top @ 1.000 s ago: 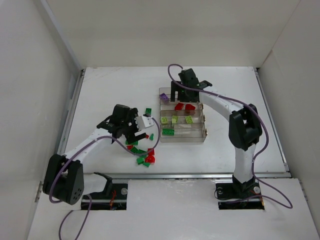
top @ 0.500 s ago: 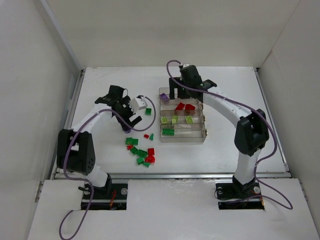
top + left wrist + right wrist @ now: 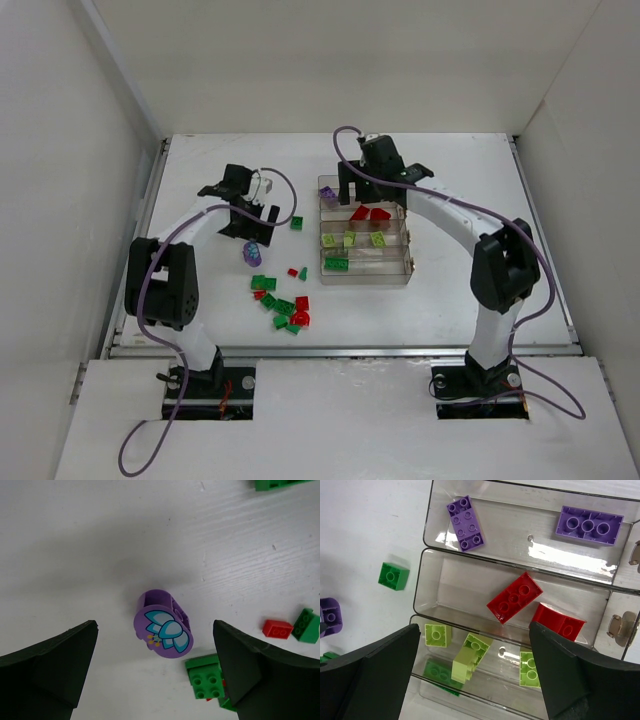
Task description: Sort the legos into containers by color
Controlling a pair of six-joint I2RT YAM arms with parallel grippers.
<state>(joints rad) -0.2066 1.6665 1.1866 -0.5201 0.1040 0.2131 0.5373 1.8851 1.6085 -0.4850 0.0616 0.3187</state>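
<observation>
Below spread left gripper [image 3: 154, 625], purple flower brick [image 3: 164, 627], green brick [image 3: 204, 676] beside, right gripper [image 3: 475, 626] spread

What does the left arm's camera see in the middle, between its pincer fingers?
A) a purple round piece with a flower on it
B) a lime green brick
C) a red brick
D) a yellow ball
A: the left wrist view shows a purple round piece with a flower print lying on the table, framed by the open left pincer.
</observation>
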